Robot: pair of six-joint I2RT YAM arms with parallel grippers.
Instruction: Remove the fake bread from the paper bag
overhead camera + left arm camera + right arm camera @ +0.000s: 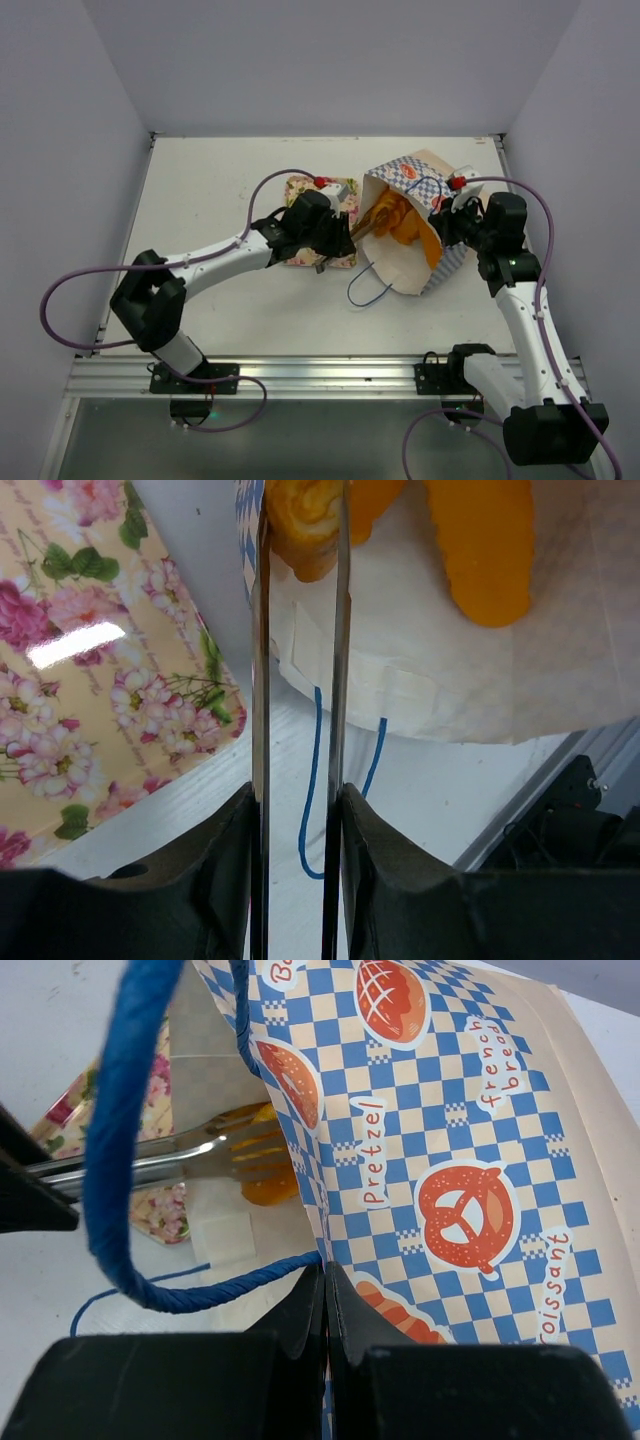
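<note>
Glossy orange bread (405, 226) inside bag (412, 172); left claw (297, 796) gripping tongs (261, 680), right claw (326, 1286) gripping bag.

floral tray (80, 700), metal tongs (150, 1160), white table (220, 180)

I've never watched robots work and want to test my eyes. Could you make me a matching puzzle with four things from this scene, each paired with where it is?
Things:
1. blue checkered paper bag
2. pink-flowered rectangular tray
3. glossy orange toy bread
4. silver metal tongs

Places:
A. inside the bag
B. gripped by the left gripper
C. lying flat, beside the bag
D. on its side, pinched by the right gripper

Pairs: 1-D, 2-C, 3-A, 4-B
</note>
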